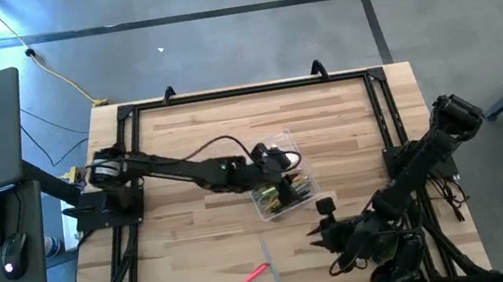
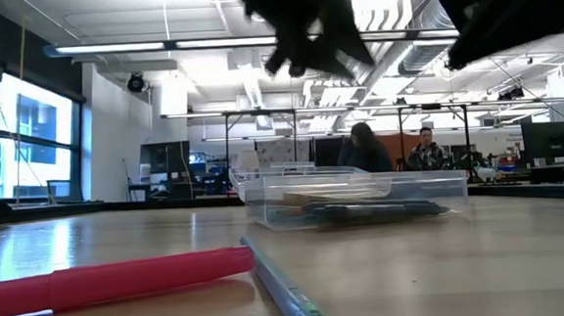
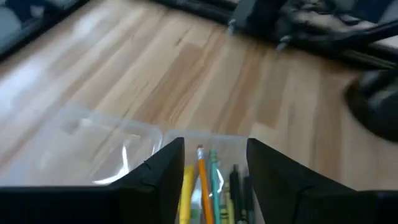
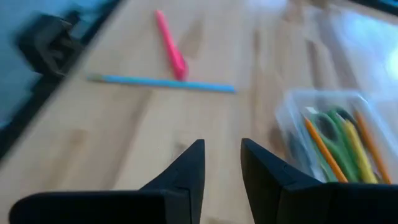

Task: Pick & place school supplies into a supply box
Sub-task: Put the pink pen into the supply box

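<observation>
The clear supply box (image 1: 306,193) stands mid-table with its lid (image 3: 106,149) folded open beside it. Yellow, orange and green pencils (image 3: 202,183) lie in it. My left gripper (image 1: 289,188) hangs open just above the box, and its fingers (image 3: 168,171) frame the pencils without touching them. A pink pen (image 1: 250,280) and a light blue pencil (image 1: 272,267) lie on the table near its front edge, crossing at one end. My right gripper (image 1: 319,236) hovers open to the right of them, nothing between its fingers (image 4: 193,165).
A black frame (image 1: 126,115) runs round the wooden table top. Bare wood lies between the box (image 4: 336,134) and the pink pen (image 4: 169,43). In the low view, people show in the room far behind the box (image 2: 353,198).
</observation>
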Tool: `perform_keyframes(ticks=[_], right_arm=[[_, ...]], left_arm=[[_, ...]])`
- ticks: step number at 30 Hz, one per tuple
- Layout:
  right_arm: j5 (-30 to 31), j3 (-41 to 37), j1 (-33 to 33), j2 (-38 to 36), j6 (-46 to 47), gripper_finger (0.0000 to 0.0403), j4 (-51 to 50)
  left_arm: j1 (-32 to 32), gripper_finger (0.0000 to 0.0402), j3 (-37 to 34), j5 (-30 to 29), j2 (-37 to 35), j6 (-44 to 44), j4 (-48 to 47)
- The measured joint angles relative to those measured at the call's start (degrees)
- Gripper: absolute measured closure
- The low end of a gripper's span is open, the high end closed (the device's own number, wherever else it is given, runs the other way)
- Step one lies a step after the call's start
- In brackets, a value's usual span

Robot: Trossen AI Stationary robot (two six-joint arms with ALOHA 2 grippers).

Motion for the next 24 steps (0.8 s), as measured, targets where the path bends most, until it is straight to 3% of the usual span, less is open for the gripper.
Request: perform_keyframes(ticks=[4, 7, 14, 20, 24], right_arm=[[-6.7, 0.0, -1.4, 0.1, -6.7, 0.032, 7.5], [-9.4, 0.0, -3.4, 0.8, -9.4, 0.032, 12.9], [-15.9, 0.0, -8.6, 3.7, -12.6, 0.032, 16.5], [-18.6, 0.0, -9.3, 4.3, -15.3, 0.032, 15.4], [-17.5, 0.0, -9.3, 4.3, -17.2, 0.032, 15.4]], left_arm=[[-0.3, 0.0216, 5.3, 2.1, -5.6, 2.1, -14.6], [-0.8, 0.0226, 9.3, 3.2, -9.6, -0.9, -24.8], [-7.5, 0.023, 12.9, -0.8, -17.7, -5.5, -35.4], [-24.0, 0.0231, 8.4, -17.5, -18.6, -19.3, -41.1], [-36.6, 0.0234, -1.0, -29.9, -16.2, -30.7, -33.2]])
